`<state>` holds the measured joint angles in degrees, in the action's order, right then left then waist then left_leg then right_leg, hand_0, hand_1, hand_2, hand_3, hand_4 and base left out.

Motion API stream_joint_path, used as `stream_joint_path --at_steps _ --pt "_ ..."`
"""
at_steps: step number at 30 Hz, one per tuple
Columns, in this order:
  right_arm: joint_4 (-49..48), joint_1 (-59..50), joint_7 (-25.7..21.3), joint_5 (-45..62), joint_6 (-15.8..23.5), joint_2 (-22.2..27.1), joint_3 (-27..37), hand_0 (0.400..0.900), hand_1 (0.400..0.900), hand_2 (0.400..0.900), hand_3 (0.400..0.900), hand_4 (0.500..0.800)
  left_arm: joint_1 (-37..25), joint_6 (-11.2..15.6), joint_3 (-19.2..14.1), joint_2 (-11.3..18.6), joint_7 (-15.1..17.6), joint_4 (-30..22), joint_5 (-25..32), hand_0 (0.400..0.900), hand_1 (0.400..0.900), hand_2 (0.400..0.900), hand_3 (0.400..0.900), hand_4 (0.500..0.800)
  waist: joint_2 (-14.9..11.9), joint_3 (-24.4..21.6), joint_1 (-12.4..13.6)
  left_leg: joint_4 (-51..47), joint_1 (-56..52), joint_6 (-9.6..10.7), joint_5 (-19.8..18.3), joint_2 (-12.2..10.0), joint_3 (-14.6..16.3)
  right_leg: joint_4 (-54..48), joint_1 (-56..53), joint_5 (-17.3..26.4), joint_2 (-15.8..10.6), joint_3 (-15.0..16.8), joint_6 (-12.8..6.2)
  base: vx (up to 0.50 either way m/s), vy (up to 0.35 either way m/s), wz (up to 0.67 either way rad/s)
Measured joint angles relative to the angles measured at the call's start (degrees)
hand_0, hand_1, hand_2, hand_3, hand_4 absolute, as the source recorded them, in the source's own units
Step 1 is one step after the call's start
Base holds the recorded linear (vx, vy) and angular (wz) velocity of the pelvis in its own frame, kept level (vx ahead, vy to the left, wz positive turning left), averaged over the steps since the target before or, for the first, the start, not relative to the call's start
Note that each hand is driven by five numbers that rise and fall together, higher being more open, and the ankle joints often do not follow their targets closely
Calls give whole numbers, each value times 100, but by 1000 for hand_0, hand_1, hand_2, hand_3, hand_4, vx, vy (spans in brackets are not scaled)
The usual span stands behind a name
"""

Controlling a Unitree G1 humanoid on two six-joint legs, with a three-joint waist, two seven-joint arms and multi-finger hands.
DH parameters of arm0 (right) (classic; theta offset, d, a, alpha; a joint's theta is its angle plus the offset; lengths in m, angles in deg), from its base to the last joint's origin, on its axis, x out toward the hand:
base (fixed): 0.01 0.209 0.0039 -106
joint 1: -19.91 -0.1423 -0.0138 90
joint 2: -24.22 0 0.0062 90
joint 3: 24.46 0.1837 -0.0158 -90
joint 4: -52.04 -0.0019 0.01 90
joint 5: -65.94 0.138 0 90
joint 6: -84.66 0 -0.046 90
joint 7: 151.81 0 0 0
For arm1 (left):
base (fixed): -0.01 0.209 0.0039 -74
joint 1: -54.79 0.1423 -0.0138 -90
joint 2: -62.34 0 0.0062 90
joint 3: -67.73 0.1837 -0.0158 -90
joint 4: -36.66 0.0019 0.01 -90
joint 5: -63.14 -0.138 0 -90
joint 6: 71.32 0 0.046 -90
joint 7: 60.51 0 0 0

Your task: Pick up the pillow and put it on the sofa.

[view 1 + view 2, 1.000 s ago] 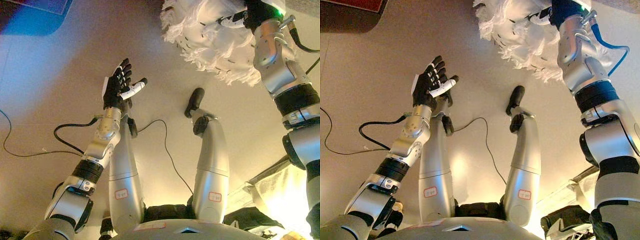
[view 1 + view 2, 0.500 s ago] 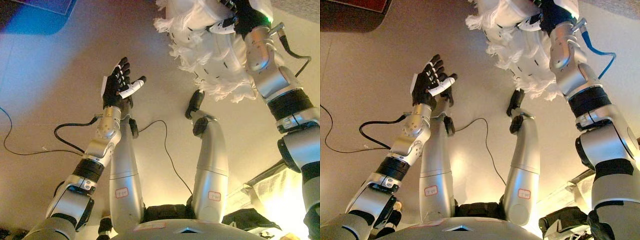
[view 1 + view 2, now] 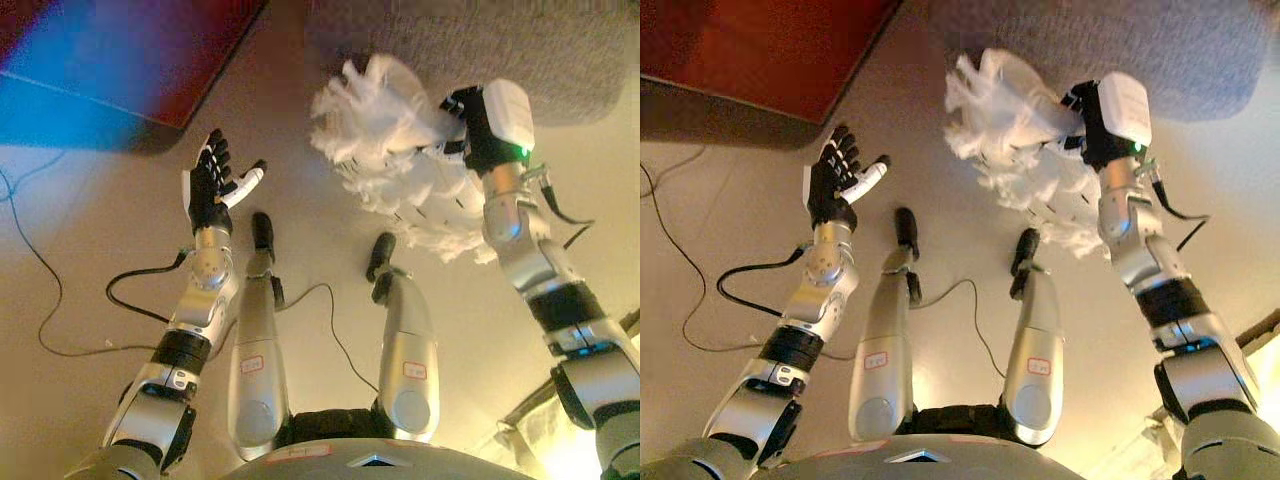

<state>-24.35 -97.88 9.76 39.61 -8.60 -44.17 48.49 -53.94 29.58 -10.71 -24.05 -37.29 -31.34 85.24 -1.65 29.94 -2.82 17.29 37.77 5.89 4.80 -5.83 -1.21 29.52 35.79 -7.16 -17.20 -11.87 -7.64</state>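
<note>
Right hand (image 3: 462, 128), dark with a white box at the wrist, is raised toward the top right of the view, its fingers closed into a white fluffy pillow (image 3: 395, 160) and partly buried in the long fringe. Held this way, the pillow hangs clear of the floor, its shaggy strands trailing down and toward the robot along the right forearm. Just beyond the pillow, along the top edge, lies the front of a grey sofa (image 3: 520, 50), a rounded cushion of coarse cloth; the pillow's upper edge overlaps it in the view, though whether the two touch cannot be told. Left hand (image 3: 212, 180) is lifted on the left side, palm facing inward, fingers spread and relaxed, holding nothing and well apart from the pillow. Past it, in the top left corner, is the corner of a dark red table (image 3: 770, 50) on a pale beige floor (image 3: 90, 290). By the look of things, the pickup is done and the carry to the sofa is under way. The next move would call for bringing the pillow farther forward until it is over the seat, then loosening the fingers so that it settles there, minding that the fringe does not catch on them. No legible brand, label or writing shows on the pillow, sofa or table.
</note>
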Motion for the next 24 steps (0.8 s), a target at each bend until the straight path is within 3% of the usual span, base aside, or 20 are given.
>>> stream_joint_path --at_steps 5,14,24 --pt "-660 932 5 -134 280 -76 475 400 400 400 400 500 544 49 -219 8 -151 -2 -144 900 900 900 900 800 -42 -38 2 -774 -1344 -25 115 -3 48 -923 -1419 229 73 -134 -128 116 51 -5" --pt "-2014 1827 401 -110 794 -283 1563 400 400 400 400 500 1212 36 -891 12 -815 -278 -271 900 900 900 900 800 -169 -283 14 -1846 -2717 -89 347 29 313 -2722 -3042 1011 217 -364 -254 91 72 -9" --pt "-2113 1946 549 102 879 -283 1803 400 400 400 400 500 1934 -26 -956 -166 -1291 -293 -384 900 900 900 900 800 -286 -1283 84 -2186 -3144 -13 354 -4 350 -3250 -3571 1055 322 -451 -270 64 8 2"
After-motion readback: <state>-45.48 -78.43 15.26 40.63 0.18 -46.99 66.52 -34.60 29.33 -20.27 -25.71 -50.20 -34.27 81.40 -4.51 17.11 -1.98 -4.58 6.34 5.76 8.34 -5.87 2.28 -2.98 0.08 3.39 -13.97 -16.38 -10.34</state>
